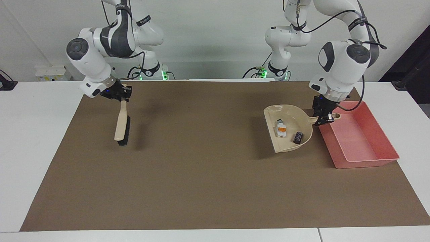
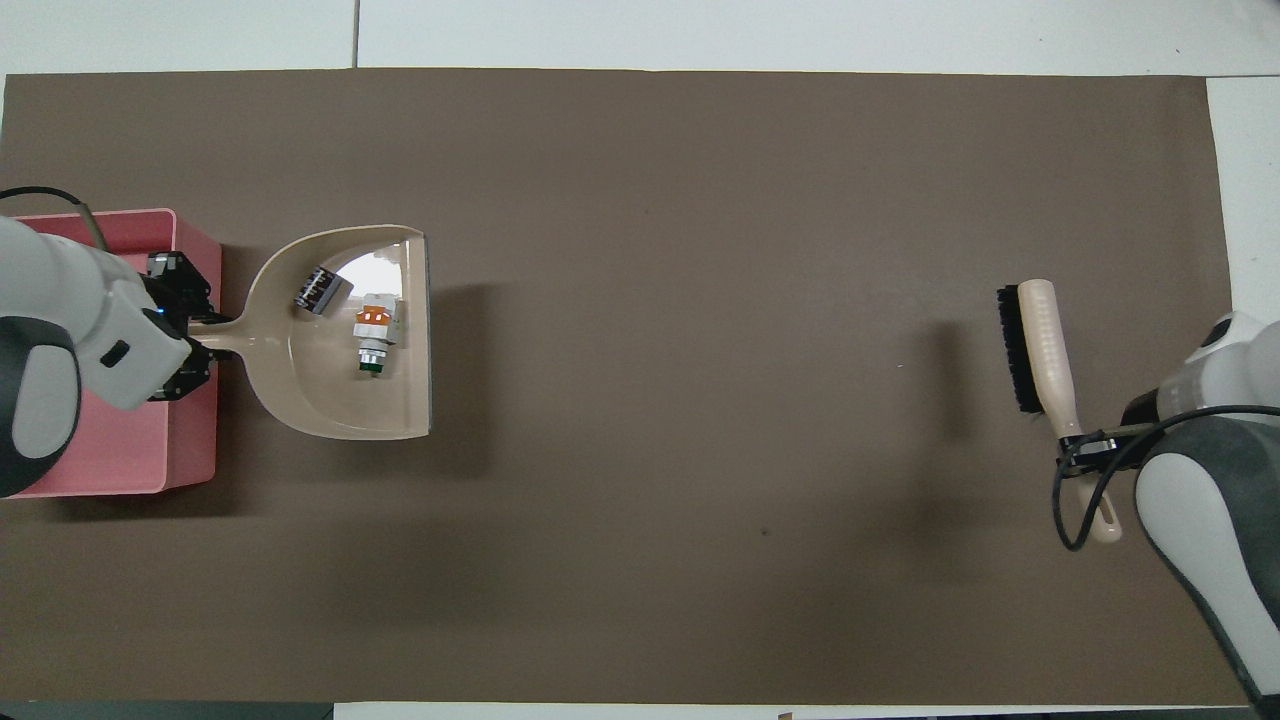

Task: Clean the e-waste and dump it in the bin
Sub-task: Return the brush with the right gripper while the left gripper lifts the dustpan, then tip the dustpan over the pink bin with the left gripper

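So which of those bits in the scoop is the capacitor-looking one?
Find the pink bin at the left arm's end of the table; the beige dustpan is raised beside it in the left claw. Two parts lie inside: yours is the small dark cylinder nearer the handle, not the whitish, orange-marked piece.

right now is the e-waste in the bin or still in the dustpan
In the dustpan: the e-waste lies on its floor; the bin beside it holds nothing.

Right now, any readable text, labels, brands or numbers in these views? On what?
No text is legible.
White lettering on the left arm's band: too small to read.
White lettering on the right arm's band: too small to read.
Orange patch on the e-waste: no readable print.
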Motion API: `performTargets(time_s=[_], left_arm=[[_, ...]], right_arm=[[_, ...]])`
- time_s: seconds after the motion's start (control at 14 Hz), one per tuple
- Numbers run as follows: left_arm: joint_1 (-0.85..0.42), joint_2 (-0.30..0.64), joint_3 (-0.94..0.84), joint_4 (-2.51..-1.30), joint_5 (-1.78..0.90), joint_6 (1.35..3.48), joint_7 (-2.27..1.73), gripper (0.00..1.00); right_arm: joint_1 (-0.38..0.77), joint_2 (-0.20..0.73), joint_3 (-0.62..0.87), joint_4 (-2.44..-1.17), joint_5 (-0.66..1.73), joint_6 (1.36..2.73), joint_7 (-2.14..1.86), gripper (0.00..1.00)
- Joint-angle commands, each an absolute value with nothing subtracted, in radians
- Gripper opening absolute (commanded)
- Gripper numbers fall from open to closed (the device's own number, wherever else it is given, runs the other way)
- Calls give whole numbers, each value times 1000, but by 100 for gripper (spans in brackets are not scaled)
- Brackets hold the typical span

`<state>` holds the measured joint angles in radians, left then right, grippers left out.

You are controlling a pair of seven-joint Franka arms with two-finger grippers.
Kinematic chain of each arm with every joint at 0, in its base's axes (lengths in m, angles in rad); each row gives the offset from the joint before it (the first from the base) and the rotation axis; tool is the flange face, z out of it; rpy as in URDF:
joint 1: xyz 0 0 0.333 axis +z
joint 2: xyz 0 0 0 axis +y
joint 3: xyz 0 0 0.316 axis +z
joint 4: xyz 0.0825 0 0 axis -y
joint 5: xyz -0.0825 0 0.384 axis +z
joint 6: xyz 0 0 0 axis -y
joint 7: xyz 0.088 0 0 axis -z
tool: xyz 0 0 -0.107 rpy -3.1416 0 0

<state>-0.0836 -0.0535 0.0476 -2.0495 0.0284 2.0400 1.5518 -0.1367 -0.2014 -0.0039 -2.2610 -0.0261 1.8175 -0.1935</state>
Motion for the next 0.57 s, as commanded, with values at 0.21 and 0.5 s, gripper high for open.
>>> performTargets(time_s=[0.21, 0.5], left_arm=[[144, -5, 49, -1861, -80, 1873, 1799, 0], [273, 61, 57, -1726, -98, 1829, 1945, 0]], right_arm=[[-153, -138, 21, -2327, -112, 1944, -172, 0], [-126, -136, 21, -2350, -133, 1937, -75, 0]])
